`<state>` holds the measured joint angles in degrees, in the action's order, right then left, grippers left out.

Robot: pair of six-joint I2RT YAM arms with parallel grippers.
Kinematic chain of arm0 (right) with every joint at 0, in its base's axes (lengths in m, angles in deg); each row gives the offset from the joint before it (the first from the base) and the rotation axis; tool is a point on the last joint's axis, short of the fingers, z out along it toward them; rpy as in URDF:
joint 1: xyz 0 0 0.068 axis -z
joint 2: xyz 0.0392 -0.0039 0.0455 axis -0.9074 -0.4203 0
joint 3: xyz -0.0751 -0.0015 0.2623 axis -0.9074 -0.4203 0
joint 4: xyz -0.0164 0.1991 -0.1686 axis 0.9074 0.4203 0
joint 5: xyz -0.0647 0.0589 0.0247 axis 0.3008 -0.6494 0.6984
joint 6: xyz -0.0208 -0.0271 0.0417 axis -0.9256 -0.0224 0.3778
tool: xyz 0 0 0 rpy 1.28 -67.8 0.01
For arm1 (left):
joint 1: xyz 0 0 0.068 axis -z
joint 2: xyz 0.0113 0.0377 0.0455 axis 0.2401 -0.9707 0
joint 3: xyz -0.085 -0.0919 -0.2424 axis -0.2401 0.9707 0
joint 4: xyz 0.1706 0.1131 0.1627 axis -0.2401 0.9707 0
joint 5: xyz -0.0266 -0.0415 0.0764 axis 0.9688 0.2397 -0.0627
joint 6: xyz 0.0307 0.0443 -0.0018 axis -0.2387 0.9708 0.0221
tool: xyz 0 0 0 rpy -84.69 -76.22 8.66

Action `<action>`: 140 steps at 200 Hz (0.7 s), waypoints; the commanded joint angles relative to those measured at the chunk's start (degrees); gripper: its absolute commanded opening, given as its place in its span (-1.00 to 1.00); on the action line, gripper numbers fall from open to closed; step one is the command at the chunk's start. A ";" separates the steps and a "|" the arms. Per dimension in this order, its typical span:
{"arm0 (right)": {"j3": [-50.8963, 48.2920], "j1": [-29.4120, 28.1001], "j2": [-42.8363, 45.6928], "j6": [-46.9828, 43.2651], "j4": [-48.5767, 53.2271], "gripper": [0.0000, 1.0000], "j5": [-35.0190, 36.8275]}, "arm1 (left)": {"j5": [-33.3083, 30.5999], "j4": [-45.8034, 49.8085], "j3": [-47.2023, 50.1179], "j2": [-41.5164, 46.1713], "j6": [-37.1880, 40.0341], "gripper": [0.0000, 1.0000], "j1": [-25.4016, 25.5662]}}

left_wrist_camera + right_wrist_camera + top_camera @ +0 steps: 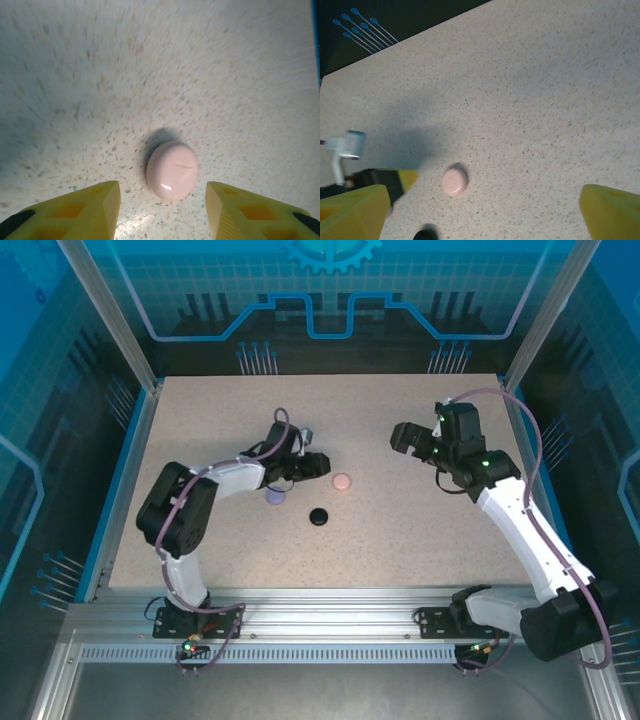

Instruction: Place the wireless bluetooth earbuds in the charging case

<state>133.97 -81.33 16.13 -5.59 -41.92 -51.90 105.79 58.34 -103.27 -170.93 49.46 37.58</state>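
Pink charging case (171, 170) sits on the table (75, 75) just ahead of the left gripper (162, 215), a touch right of the midline between the two yellow fingers (85, 210). Gripper spread, gap wider than the case, nothing pinched, tips clear of it on both sides. Case looks shut, with a short fine line across its top. Outline near round, faintly egg-shaped, so no long axis worth lining up on. From above, the case lies to the right of this gripper and slightly toward the arm bases. Right gripper (482, 212) hangs high over the table with its fingers spread as wide as they go and nothing between them. The pink case is well apart from it, off to its left. Left arm is plainly the nearer one. My judgement is that any coming move on this case belongs to it, a short reach forward, and that the lid must come up before anything goes in. Lavender case (275, 497) lies close under the left forearm, partly shaded by it. Black case (319, 516) lies nearer the bases, apart from both others, and in the right wrist view the lower edge cuts it off. Table surface in the left wrist view is smeared, speckle streaked. Whether the earbuds sit inside the closed cases I cannot tell.
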 commanded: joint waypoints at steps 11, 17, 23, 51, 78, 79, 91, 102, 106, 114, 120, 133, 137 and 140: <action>-0.02 2.70 2.24 -3.96 1.08 1.00 2.48 | -2.61 6.27 -4.72 9.65 8.03 0.23 -2.10; -0.12 3.11 2.36 -4.82 1.00 1.00 2.82 | -3.04 7.41 -5.39 10.91 8.95 0.26 -2.47; -0.25 3.51 2.42 -5.60 0.99 1.00 3.49 | -3.24 8.42 -5.82 12.12 9.86 0.29 -2.86; -1.18 5.05 2.89 -9.05 -0.22 1.00 9.99 | -7.64 9.92 -5.48 18.47 14.77 0.78 -3.64; -5.57 6.72 4.66 -13.28 -6.83 1.00 18.24 | -14.50 7.99 -2.13 24.61 18.79 0.97 -4.42; -5.91 6.79 4.73 -13.42 -7.14 1.00 18.66 | -14.72 7.77 -1.98 24.85 18.89 0.97 -4.47; -9.15 8.01 5.89 -15.31 -11.99 1.00 21.71 | -17.56 5.03 0.90 28.21 20.57 0.98 -4.79; -12.51 9.27 6.82 -17.10 -16.74 1.00 22.78 | -20.45 0.98 4.57 31.40 22.67 0.98 -4.84; -13.98 9.67 7.02 -17.66 -18.33 1.00 23.18 | -21.29 -0.83 6.15 32.56 23.70 0.98 -4.80; -16.51 10.57 7.12 -18.47 -20.91 1.00 23.40 | -22.73 -5.34 9.61 34.81 25.99 0.97 -4.81; -18.14 11.22 6.96 -19.30 -22.31 1.00 23.32 | -23.52 -9.17 12.34 36.44 27.78 0.97 -4.81; -20.76 12.25 5.98 -20.92 -24.62 1.00 22.56 | -26.28 -16.14 17.70 39.23 30.40 0.97 -4.87; -21.88 12.45 5.67 -21.70 -25.86 1.00 21.88 | -27.03 -17.83 19.04 39.80 30.91 0.98 -4.99; -22.89 12.55 5.45 -22.30 -26.83 1.00 21.30 | -27.40 -18.86 19.99 40.17 31.30 0.98 -5.15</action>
<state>115.96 -70.49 22.49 -22.38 -58.66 -31.74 85.71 53.23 -90.44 -134.54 72.95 33.12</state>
